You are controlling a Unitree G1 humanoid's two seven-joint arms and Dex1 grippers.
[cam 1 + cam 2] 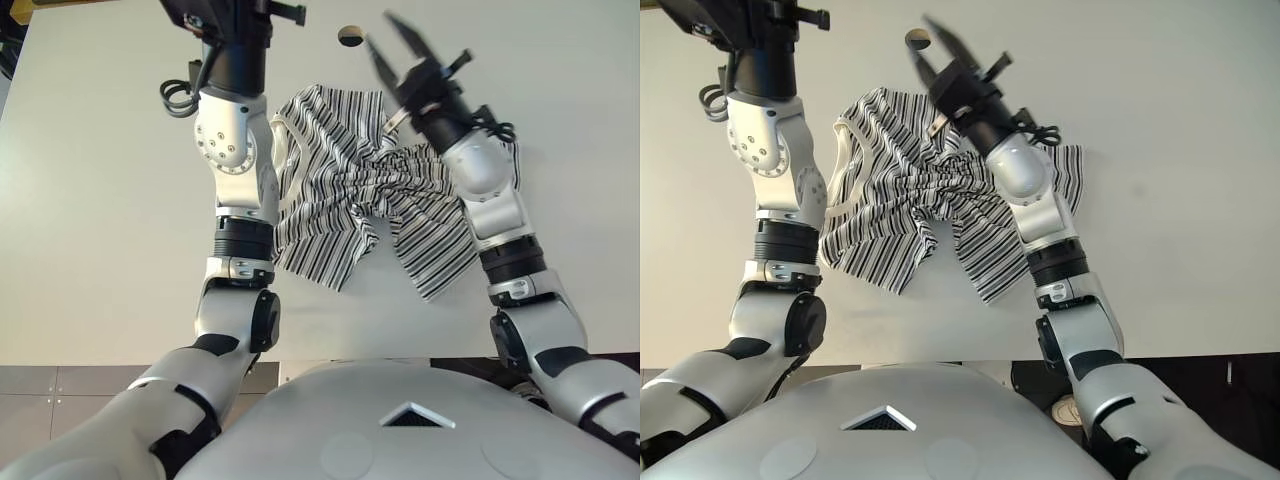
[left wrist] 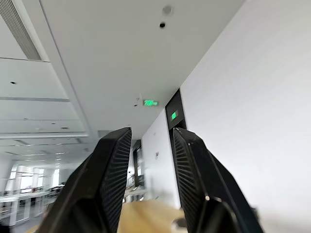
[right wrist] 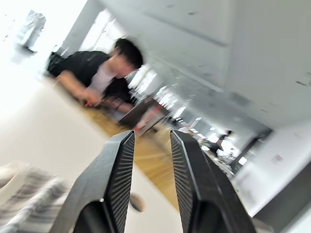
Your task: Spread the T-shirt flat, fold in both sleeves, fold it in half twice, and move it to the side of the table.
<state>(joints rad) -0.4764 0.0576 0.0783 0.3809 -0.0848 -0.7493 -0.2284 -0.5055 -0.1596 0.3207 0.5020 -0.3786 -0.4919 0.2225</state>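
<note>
My left tool (image 2: pixel 151 141) and right tool (image 3: pixel 151 140) are both lifted off the counter (image 1: pixel 110 200), each parted to a moderate gap with nothing between the black ribbed pads (image 2: pixel 119 167). Below and between the arms, the T-shirt (image 1: pixel 330 195) lies bunched in a heap near the counter's middle, so I judge that the first step, spreading it flat, is not done. Next I need to lower both tools to opposite edges and draw them apart. The cloth looks thin and limp, with black-and-white stripes twisted into folds and a white neckband (image 1: pixel 283 150). The counter is smooth, matte and pale.
</note>
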